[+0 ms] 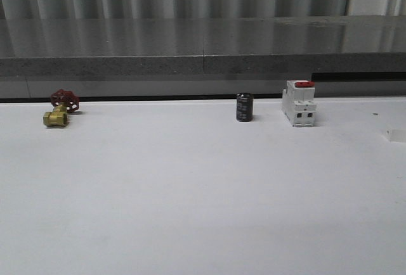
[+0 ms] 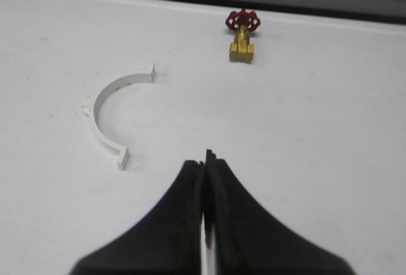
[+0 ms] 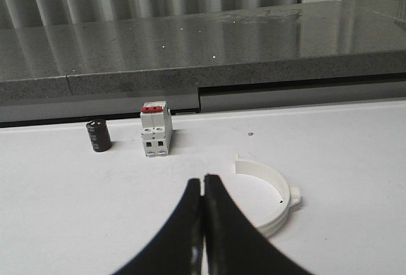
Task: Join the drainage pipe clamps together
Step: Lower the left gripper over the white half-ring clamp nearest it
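Setting: plain white tabletop right in front of me, grey stone ledge and ribbed wall behind it.

Left tool: fingers pressed together, holding nothing, hovering well above the white surface.

Right tool: same deal, tips closed on each other, nothing in them.

Left half-ring: first of the drainage pipe clamps, lying flat just ahead of my left tool and off to one side, open side facing inward toward the middle. Untouched.

Right half-ring: the other clamp piece, flat beside my right tool, close to the fingers. My guess is they're set out one per arm so each side can grab its own and bring them together in the middle.

Progress: basically at the start, the halves aren't joined.

Next: I'd open both tools before going down on the rims.

Far stuff: brass valve with red handwheel, black cylinder, white breaker with red top, all lined up near the back edge, well clear.
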Robot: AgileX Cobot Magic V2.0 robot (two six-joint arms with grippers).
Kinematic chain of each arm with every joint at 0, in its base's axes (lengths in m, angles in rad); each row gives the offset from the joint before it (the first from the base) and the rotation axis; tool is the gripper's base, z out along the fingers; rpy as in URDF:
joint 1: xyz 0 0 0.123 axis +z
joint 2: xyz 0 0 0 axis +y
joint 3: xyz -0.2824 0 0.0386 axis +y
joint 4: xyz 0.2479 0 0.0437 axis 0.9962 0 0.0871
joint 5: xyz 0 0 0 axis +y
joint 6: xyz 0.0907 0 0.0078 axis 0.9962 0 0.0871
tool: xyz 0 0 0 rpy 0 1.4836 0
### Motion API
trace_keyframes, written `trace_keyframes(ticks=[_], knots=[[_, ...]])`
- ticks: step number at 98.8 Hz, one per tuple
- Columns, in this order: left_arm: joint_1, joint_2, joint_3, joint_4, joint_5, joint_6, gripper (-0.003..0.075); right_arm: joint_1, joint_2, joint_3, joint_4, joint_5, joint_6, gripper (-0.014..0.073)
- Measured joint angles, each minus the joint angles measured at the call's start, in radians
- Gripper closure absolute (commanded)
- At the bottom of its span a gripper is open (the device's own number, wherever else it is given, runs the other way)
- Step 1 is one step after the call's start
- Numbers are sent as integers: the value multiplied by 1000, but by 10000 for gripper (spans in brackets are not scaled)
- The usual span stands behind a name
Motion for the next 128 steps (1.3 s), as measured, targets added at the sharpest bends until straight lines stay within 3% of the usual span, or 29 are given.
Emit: trace_keyframes(ticks=[13,20,30,42,49,75,98,128], knots=[[0,99,-2,15,8,0,733,0,0,0,0,0,0,661],[0,134,-2,16,8,0,679,0,0,0,0,0,0,661],[0,160,-3,17,9,0,507,0,0,0,0,0,0,661],[0,168,-3,19,9,0,220,0,0,0,0,0,0,661],[0,168,-3,19,9,0,139,0,0,0,0,0,0,661],[22,229,-38,19,18,1,134,0,0,0,0,0,0,661],[123,476,-194,19,72,13,134,0,0,0,0,0,0,661],[242,789,-416,11,118,154,134,0,0,0,0,0,0,661]])
